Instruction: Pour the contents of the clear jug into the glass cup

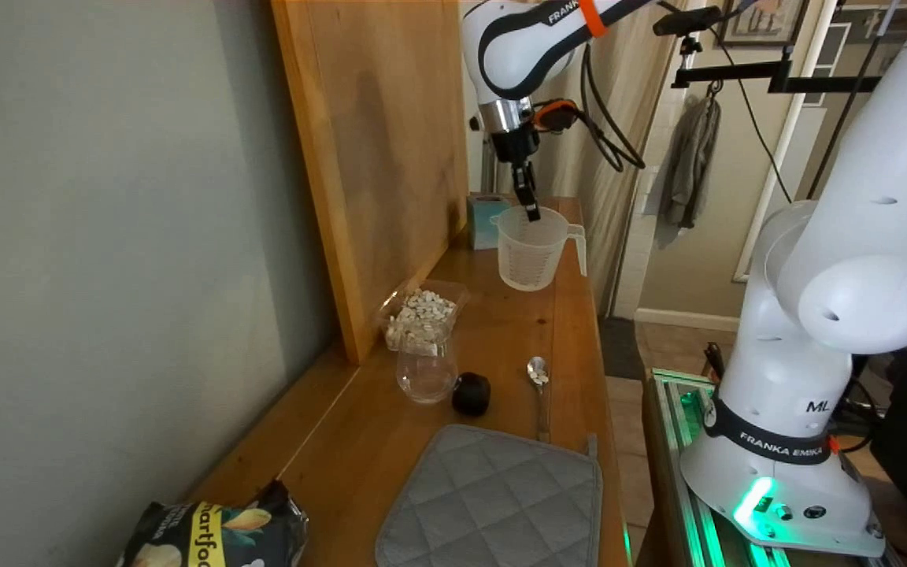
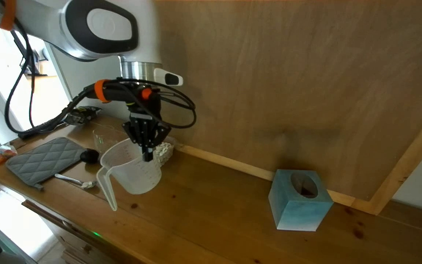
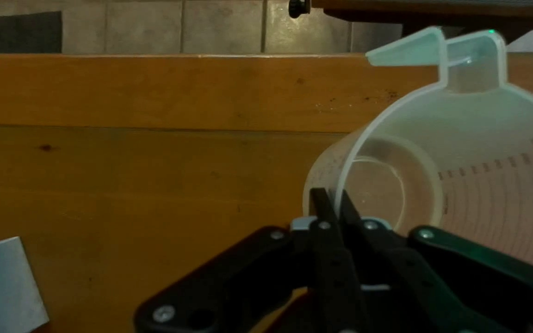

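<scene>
The clear jug (image 1: pixel 531 256) is milky, translucent plastic with a side handle. It also shows in an exterior view (image 2: pixel 136 174) and in the wrist view (image 3: pixel 488 138), where I look into it and see its base with no contents visible. My gripper (image 1: pixel 533 214) is shut on the jug's rim, one finger inside and one outside, as the wrist view shows (image 3: pixel 331 190). The jug's base is clear of the table. The glass cup (image 1: pixel 427 376) stands upright on the table, apart from the gripper; it shows faintly in an exterior view (image 2: pixel 104 138).
A clear tray of white pebbles (image 1: pixel 422 311) sits behind the glass cup by the wooden panel (image 1: pixel 390 142). A small black round object (image 1: pixel 471 394), a spoon with pebbles (image 1: pixel 538 378), a grey pot holder (image 1: pixel 501 496), a snack bag (image 1: pixel 217 528) and a tissue box (image 2: pixel 300 205) are on the table.
</scene>
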